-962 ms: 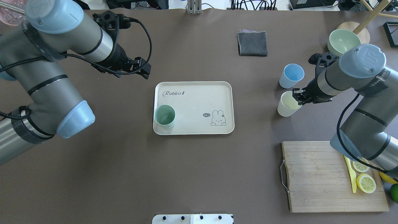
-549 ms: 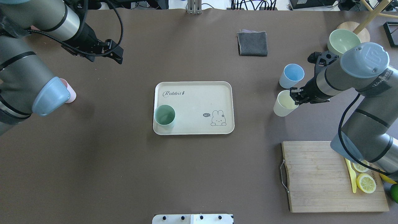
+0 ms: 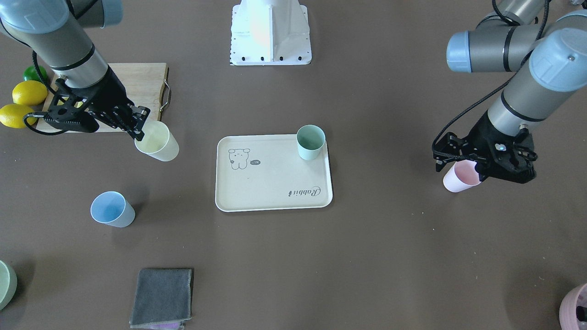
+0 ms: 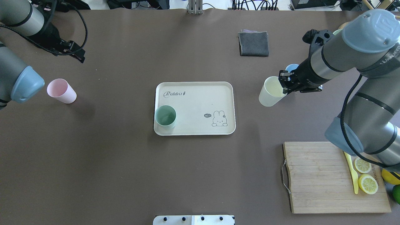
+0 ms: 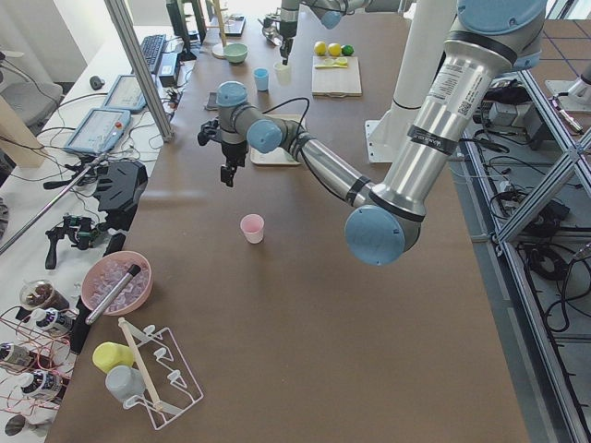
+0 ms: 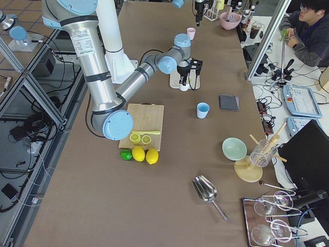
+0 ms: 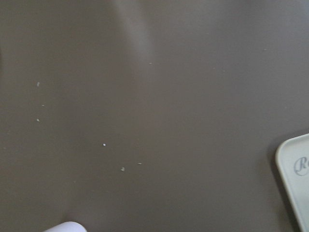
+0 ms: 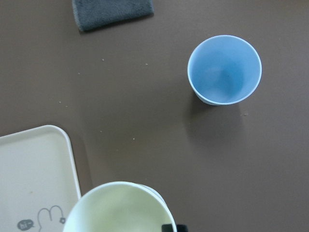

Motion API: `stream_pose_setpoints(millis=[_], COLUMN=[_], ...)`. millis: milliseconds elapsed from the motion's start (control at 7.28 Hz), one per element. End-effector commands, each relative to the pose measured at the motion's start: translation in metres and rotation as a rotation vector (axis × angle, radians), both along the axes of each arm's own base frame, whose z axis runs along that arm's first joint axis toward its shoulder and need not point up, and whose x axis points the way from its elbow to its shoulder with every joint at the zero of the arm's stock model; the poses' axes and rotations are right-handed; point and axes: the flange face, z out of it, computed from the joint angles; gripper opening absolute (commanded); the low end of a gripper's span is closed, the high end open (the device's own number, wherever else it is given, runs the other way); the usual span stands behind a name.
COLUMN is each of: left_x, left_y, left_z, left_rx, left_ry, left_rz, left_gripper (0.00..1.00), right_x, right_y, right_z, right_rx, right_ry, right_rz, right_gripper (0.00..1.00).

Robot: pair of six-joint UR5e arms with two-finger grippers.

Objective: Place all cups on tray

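The cream tray (image 4: 193,93) lies mid-table with the mint green cup (image 4: 165,116) upright in its near-left corner. My right gripper (image 4: 285,84) is shut on the rim of the pale yellow cup (image 4: 271,91) and holds it above the table, right of the tray. The light blue cup (image 4: 292,67) stands behind it, partly hidden; it shows whole in the right wrist view (image 8: 224,69). The pink cup (image 4: 61,91) stands on the table far left. My left gripper (image 4: 76,54) is open and empty, raised beyond the pink cup.
A wooden cutting board (image 4: 318,178) with lemon slices and a yellow knife lies at the near right. A folded grey cloth (image 4: 253,43) lies at the far middle. A pale-green bowl (image 3: 4,284) and a mauve pot (image 3: 575,307) sit at the far corners.
My right gripper has lifted the yellow cup and carried it left, toward the tray. My left arm has swung left, uncovering the pink cup.
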Motion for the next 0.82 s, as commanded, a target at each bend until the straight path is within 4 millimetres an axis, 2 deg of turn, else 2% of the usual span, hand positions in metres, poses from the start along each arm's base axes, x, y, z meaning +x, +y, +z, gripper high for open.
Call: stream_pose_setpoints(millis=[0,137,275,412,549,687], left_x=[-0.002,0.001,0.001,-0.006,-0.015,-0.019], left_y=[-0.016,-0.022,-0.022,-0.009,0.008,0.026], left_z=[0.080,0.109,0.134,0.157,0.172,0.152], left_rx=[0.030,0.045,0.045,0.053,0.065,0.059], left_ry=[-0.015,-0.007,-0.008,-0.002,0.016,0.076], left_rz=[0.021,0.021,0.025,0.022,0.024,0.048], left_gripper=[0.98,0.98,0.97,0.92,0.92,0.92], right_x=[-0.020,-0.034,-0.058,-0.082,-0.093,-0.094], right_y=[0.000,0.005,0.016,0.023,0.029,0.030], right_z=[-0.058,-0.078,-0.088,-0.094,-0.096,-0.096], right_rx=[-0.054,-0.079,-0.072,-0.076,-0.069,-0.068], right_ry=[0.015,0.043,0.058,0.069,0.077,0.076], right_rz=[0.024,0.041,0.043,0.045,0.041,0.039], right_gripper=[0.00,0.00,0.00,0.00,0.00,0.00])
